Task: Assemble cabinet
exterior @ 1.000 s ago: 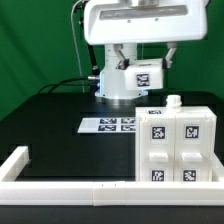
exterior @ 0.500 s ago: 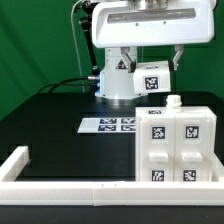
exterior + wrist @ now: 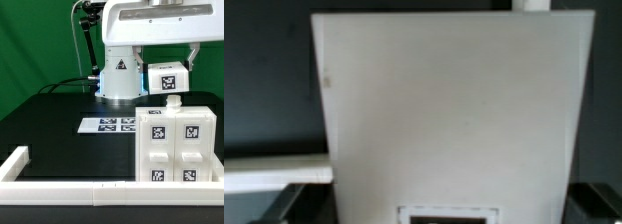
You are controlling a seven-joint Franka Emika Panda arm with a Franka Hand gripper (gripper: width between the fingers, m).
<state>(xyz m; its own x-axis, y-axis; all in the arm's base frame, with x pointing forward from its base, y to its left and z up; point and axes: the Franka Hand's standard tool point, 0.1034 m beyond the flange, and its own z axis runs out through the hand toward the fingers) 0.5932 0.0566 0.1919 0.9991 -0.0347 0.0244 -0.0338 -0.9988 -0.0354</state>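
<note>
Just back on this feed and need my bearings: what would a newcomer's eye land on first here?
The gripper hangs high at the exterior view's right, shut on a white tagged panel held in the air. Right below stands the white cabinet box, square tags on its front. The marker board lies flat on the black table, toward the exterior view's left of the box.

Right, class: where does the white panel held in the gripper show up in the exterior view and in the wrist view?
Exterior view: the held white panel hangs in the gripper above the cabinet body, toward the exterior view's right.
Wrist view: the held white panel fills most of the picture, close to the lens.
Shared landmark: the black table, dark behind the panel in the wrist view.
</note>
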